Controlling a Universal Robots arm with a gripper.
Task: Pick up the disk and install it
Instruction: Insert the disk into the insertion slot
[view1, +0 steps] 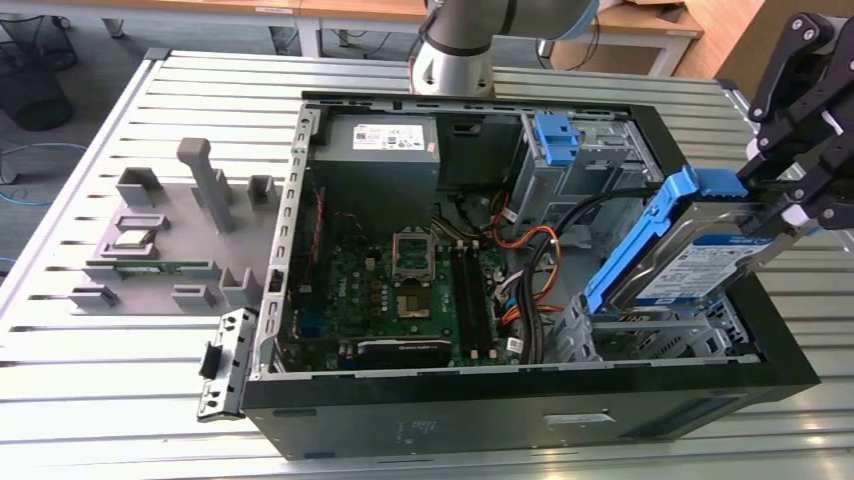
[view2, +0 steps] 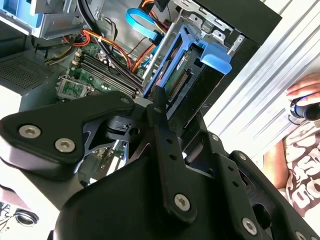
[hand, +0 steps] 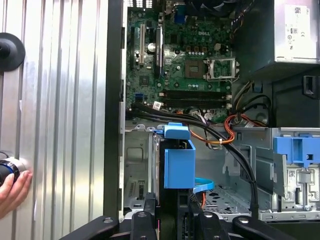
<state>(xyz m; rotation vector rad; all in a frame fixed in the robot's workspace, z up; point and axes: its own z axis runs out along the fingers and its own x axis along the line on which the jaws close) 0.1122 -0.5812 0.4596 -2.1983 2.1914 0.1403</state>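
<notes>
You have the disk (view1: 697, 262) clamped in the gripper (view1: 774, 215), whose fingers close on the drive's upper end in the exterior view. It hangs over the metal drive cage (view1: 654, 335) in the near corner of the open computer case (view1: 534, 410), on the exterior view's right. The disk is tilted. Its long axis runs from a low end just above the cage, toward the exterior view's left, up to the gripped end at the exterior view's right. You cannot tell from these views whether that low end touches the cage. Its white-and-blue labelled face is turned toward the exterior camera, and the blue bracket (view1: 638, 240) runs along its upper edge and wraps the high end. In the first wrist view you look along the drive edge-on, with the bracket's blue end sticking out between the two fingers (hand: 149, 212) and the motherboard (hand: 190, 65) beyond it. Across the case, a second blue bracket (view1: 557, 140) sits in the far bay beside the grey power-supply box (view1: 376, 140). A person's hand (hand: 12, 192) rests on the slatted table (hand: 65, 125) outside the case, wrapped around a small object.
</notes>
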